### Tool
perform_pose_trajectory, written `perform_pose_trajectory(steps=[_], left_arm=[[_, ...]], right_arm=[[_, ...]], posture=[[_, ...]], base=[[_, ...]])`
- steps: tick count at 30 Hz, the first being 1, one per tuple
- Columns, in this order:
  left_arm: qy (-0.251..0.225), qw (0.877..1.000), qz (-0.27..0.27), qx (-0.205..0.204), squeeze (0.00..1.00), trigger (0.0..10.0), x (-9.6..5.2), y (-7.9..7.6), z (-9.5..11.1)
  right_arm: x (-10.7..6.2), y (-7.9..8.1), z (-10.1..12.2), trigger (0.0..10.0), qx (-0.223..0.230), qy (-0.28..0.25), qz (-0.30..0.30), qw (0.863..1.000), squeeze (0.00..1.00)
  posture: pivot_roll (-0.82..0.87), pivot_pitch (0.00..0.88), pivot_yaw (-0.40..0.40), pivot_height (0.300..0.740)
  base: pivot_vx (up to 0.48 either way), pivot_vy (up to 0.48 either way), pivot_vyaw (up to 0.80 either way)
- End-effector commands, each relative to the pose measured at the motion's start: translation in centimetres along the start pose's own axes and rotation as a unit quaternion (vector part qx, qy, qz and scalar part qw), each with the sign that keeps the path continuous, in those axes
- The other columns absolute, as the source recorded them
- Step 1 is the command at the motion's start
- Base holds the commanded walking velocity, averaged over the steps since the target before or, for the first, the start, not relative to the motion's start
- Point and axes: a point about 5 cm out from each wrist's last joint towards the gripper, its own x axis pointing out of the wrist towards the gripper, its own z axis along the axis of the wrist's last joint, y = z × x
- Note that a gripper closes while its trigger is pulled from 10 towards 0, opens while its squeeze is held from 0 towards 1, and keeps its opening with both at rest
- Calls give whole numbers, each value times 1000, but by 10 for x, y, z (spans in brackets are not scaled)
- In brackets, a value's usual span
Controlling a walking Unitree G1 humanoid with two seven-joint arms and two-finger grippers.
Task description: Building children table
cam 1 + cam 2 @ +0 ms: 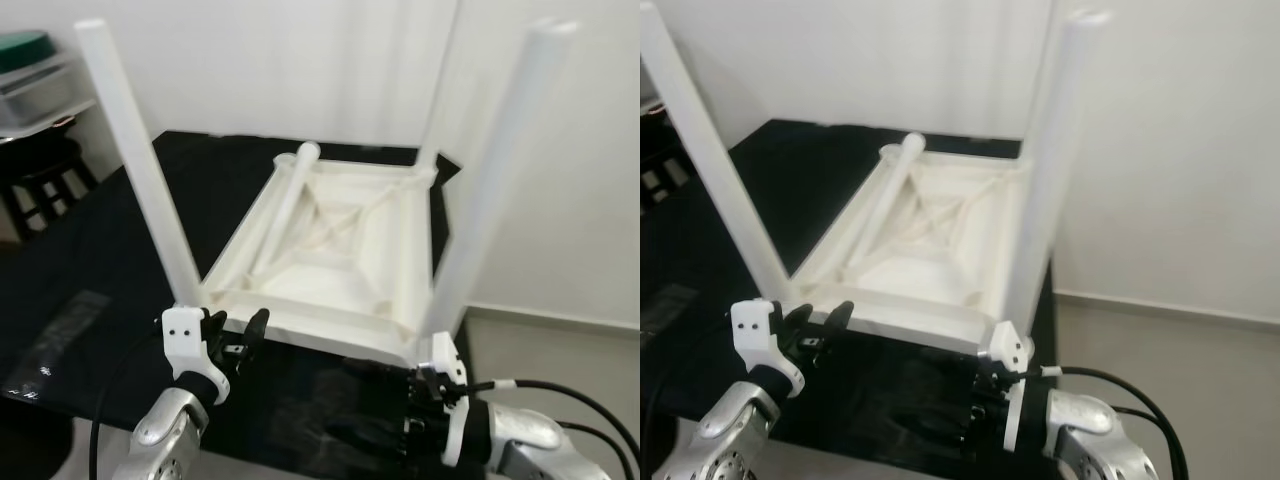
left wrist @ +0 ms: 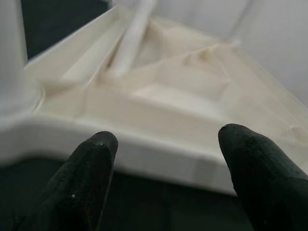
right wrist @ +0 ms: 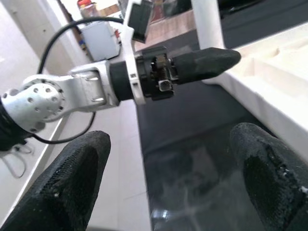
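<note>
The children's table (image 1: 330, 250) is seen upside down on a black desk (image 1: 90, 260), its square top flat against the dark surface and its ribbed underside turned upward. Three legs are fitted and point upward: one at the near left corner (image 1: 140, 160), one at the near right corner (image 1: 495, 170), and a thinner-looking one at the far right corner (image 1: 440, 80). A fourth leg (image 1: 285, 205) is laid loose inside the tray-like underside — its long axis runs from the far left corner toward the near left, along the left rim. The whole piece is made of off-white plastic, with a diagonal cross of ribs moulded into the middle and a raised rim all round.

The left hand (image 1: 232, 342) is held just before the near edge of the table, beside the near left leg, with its fingers spread and nothing between them. The right hand (image 3: 168, 168) is placed low over the desk near the near right corner; its fingers are also spread apart and nothing is pinched.

A dark stool (image 1: 45, 175) and a shelf with a green-lidded container (image 1: 25, 50) are seen at the far left, against a white wall.
</note>
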Motion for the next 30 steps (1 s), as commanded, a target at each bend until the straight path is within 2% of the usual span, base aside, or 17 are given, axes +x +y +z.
perform_pose_trajectory(steps=[1, 10, 12, 14, 16, 18, 24, 26, 29, 30], left_arm=[[3, 1000, 5, -7, 0, 10000, -1, 2, -1], [16, 1000, 3, -3, 0, 10000, -8, 3, -6], [20, 1000, 3, -2, 0, 10000, -10, 3, -8], [21, 1000, 3, -2, 0, 10000, -10, 3, -8], [23, 1000, -2, 2, 0, 10000, -11, 2, -8], [23, 1000, -14, 15, 0, 10000, -10, 0, -7], [25, 998, -42, 35, 0, 10000, -11, -7, -6], [24, 997, -61, 40, 0, 10000, -14, -13, -4], [24, 997, -63, 40, 0, 10000, -15, -14, -4], [24, 997, -63, 40, 0, 10000, -15, -13, -3]], right_arm=[[-3, 2, 2, 10000, -1, 0, 7, 1000, 0], [-7, 0, 2, 10000, -6, 0, 7, 1000, 0], [-7, -11, 4, 10000, -22, -7, -39, 999, 0], [-6, -15, 4, 10000, -27, -10, -59, 998, 0], [-4, -30, 6, 10000, -34, -22, -128, 991, 0], [-3, -38, 6, 10000, -37, -32, -171, 984, 0], [-3, -43, 4, 10000, -34, -40, -210, 976, 0], [-7, -51, 6, 10000, -30, -60, -267, 961, 0], [-8, -58, 7, 10000, -30, -67, -300, 951, 0], [-9, -63, 7, 10000, -34, -66, -326, 942, 0]], posture=[[-52, 87, -9, 740], [-52, 87, -5, 740], [-49, 90, -5, 740], [-49, 90, -5, 740], [-48, 93, -5, 740], [-49, 94, -5, 740], [-48, 97, -4, 740], [-51, 99, -3, 740], [-51, 99, -3, 740], [-51, 100, -4, 740]], base=[[0, -480, 0], [0, -480, 0], [0, -480, 0], [0, -480, 0], [0, -480, 0], [0, -480, 0], [0, -480, 0], [0, -480, 0], [0, -480, 0], [0, -480, 0]])
